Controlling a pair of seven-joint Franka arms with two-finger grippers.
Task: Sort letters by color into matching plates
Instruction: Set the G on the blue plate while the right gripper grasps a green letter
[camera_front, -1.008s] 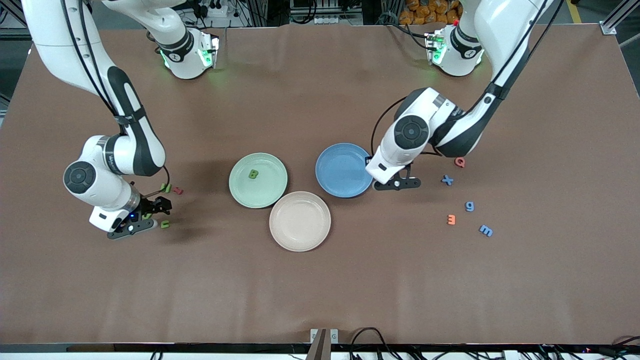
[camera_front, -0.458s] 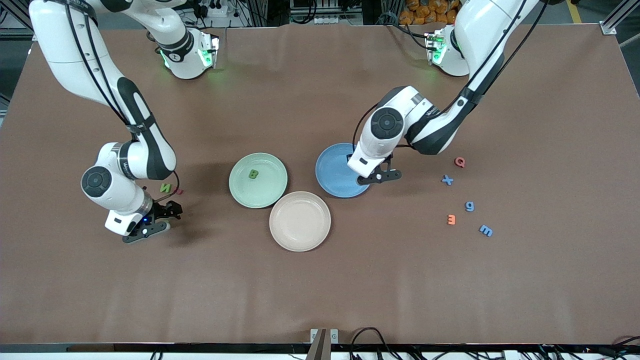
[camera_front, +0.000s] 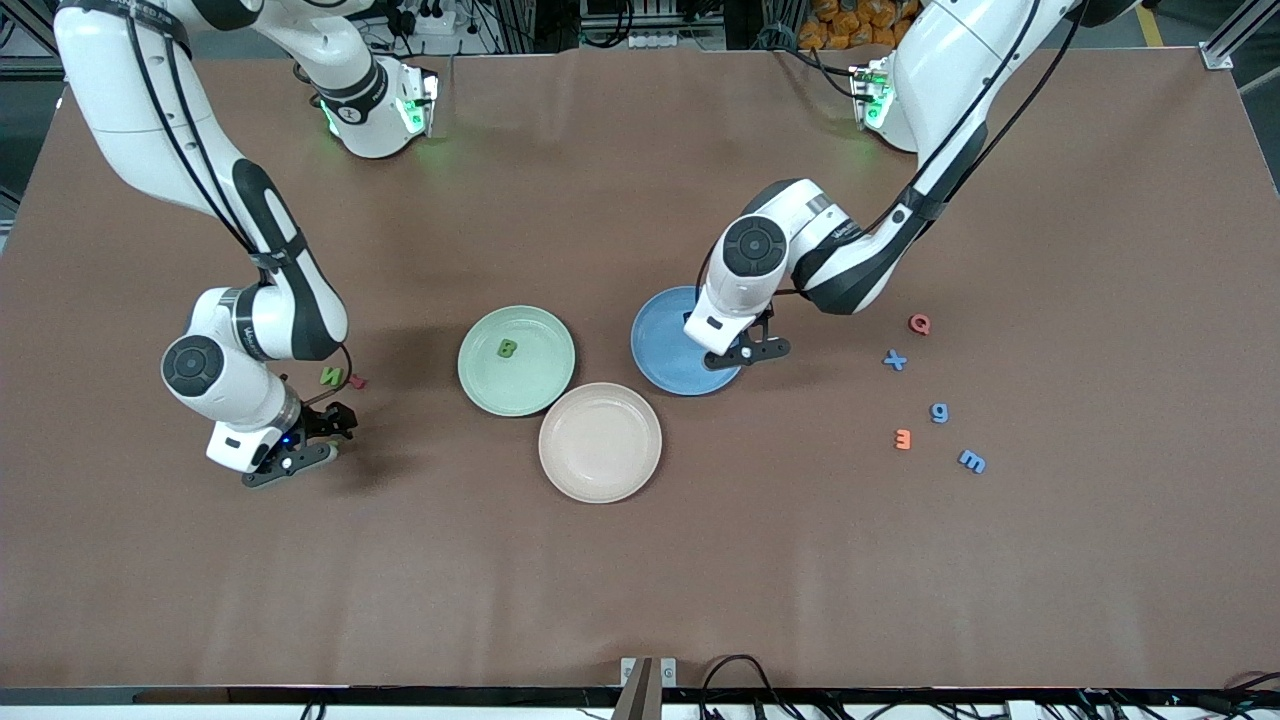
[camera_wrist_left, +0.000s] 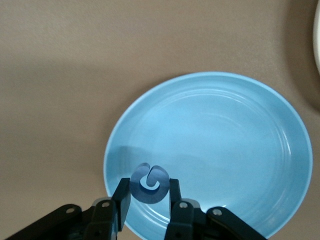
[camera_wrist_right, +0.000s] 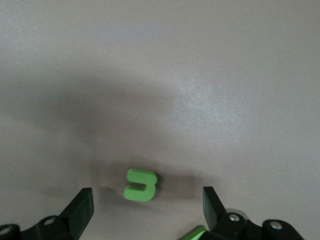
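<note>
My left gripper (camera_wrist_left: 148, 199) hung over medium blue round plate (camera_wrist_left: 225, 150), jaws clamped on small blue foam letter (camera_wrist_left: 149, 183). My right gripper (camera_wrist_right: 147, 205) was low over brown tabletop (camera_front: 640, 560) near right arm's end, jaws spread wide around small green foam letter (camera_wrist_right: 140, 184) lying flat. Pale mint green plate (camera_front: 480, 385) carried green letter B (camera_front: 508, 348).

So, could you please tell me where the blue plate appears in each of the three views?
Front view: blue plate mid-table, beside the green plate, partly under the left claw.
Left wrist view: at the lower right, below the claw holding a blue letter.
Right wrist view: not in it.
Shared landmark: the left claw.
</note>
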